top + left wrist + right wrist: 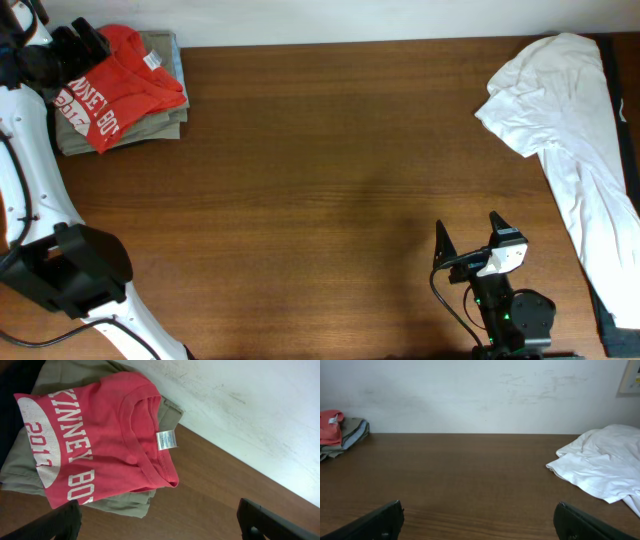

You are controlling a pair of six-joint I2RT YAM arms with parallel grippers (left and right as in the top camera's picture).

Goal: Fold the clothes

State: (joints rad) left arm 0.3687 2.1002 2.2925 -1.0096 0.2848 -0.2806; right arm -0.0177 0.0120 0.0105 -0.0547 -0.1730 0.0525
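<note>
The red-orange T-shirt (120, 75) with white lettering lies folded on a khaki-grey pile at the table's far left corner. In the left wrist view the T-shirt (100, 435) shows its white neck tag (166, 439). It is small at the far left of the right wrist view (330, 427). My left gripper (85, 42) hovers over the pile's back left edge; its fingers (160, 525) are wide open and empty. My right gripper (468, 228) is open and empty near the front edge, with only bare table between its fingers (480, 522).
The khaki-grey folded garments (135, 130) lie under the T-shirt, seen also in the left wrist view (125, 502). A crumpled white garment (570, 110) lies along the right side and shows in the right wrist view (600, 465). A white wall (480, 390) stands behind the table.
</note>
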